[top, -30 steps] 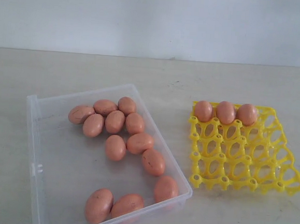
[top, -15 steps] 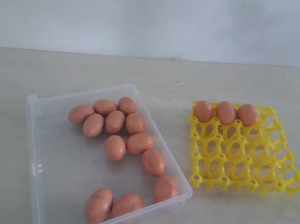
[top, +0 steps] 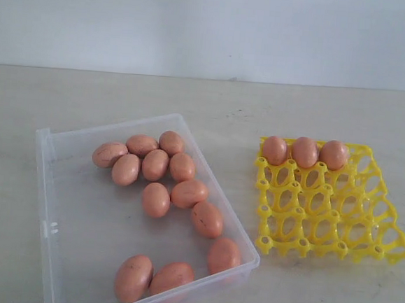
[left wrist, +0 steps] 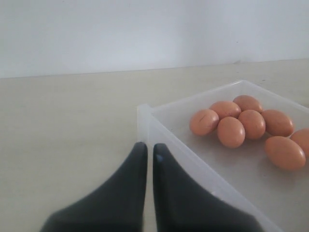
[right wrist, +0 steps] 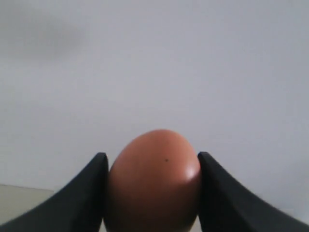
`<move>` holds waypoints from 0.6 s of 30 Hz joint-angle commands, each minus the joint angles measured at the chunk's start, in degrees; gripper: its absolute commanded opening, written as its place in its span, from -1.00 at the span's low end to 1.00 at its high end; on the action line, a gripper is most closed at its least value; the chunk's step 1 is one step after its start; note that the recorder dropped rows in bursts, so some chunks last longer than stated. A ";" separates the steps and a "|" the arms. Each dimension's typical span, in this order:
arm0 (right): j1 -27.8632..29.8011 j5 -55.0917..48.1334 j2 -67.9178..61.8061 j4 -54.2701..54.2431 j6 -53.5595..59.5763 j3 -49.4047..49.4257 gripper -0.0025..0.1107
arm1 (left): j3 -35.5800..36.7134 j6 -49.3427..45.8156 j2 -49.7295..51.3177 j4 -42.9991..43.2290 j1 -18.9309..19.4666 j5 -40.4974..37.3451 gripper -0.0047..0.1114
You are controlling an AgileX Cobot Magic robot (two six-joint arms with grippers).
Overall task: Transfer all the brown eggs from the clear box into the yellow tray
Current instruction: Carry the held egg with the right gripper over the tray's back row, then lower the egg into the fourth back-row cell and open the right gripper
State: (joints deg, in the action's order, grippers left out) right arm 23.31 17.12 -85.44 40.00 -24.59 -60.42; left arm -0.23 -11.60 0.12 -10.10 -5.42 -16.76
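Several brown eggs (top: 154, 199) lie in the clear box (top: 65, 197) on the left of the exterior view. Three more eggs (top: 305, 152) sit in the back row of the yellow tray (top: 327, 212) on the right. Neither arm shows in the exterior view. In the right wrist view my right gripper (right wrist: 152, 166) is shut on a brown egg (right wrist: 153, 181), held up in front of the pale wall. In the left wrist view my left gripper (left wrist: 149, 151) is shut with nothing in it, just outside a corner of the clear box (left wrist: 145, 116), with several eggs (left wrist: 231, 131) beyond it.
A pale tabletop (top: 318, 111) carries the box and tray, with a white wall (top: 212, 26) behind. The box has a small latch tab (top: 49, 228) on its left wall.
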 commanded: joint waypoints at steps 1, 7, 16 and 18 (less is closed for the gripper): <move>0.07 17.11 0.91 4.49 -8.67 8.37 -0.96 | 0.23 -0.03 -0.12 0.10 -0.32 0.49 -0.85; 0.07 37.92 -11.68 28.80 -33.54 12.26 -0.96 | 0.23 -0.03 -0.12 0.10 -0.32 0.49 -0.85; 0.09 43.44 -23.79 31.28 -31.86 12.26 -0.96 | 0.23 -0.03 -0.12 0.10 -0.32 0.49 -0.85; 0.09 41.88 -23.79 31.05 -31.38 12.26 -0.96 | 0.23 -0.03 -0.12 0.10 -0.32 0.49 -0.85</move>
State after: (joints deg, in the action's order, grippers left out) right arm 23.22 60.38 -109.44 71.85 -56.82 -47.98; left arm -0.23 -11.60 0.12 -10.10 -5.42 -16.76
